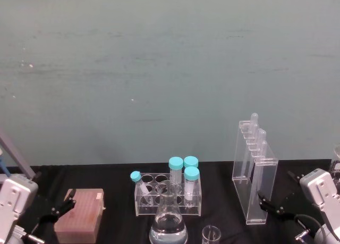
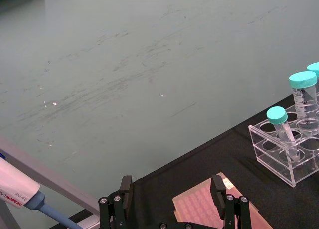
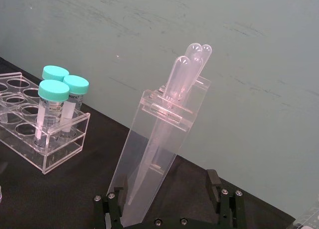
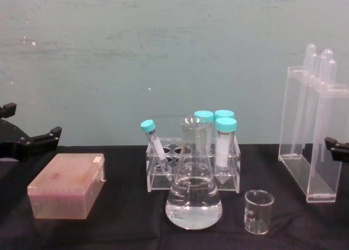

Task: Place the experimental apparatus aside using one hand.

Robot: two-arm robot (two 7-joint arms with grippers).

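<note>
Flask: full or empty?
Partly full. The flask holds clear liquid across its wide base; its neck is empty.

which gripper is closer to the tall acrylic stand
Right. The right gripper is open just to the right of the tall acrylic stand; the left gripper is far off on the other side, by the pink box.

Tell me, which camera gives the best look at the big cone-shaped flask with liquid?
The chest view: the conical flask stands whole there, seen from the side, clear liquid filling its lower part, in front of the tube rack. The head view looks down on its neck and shoulders, its base cut off by the bottom edge.
</note>
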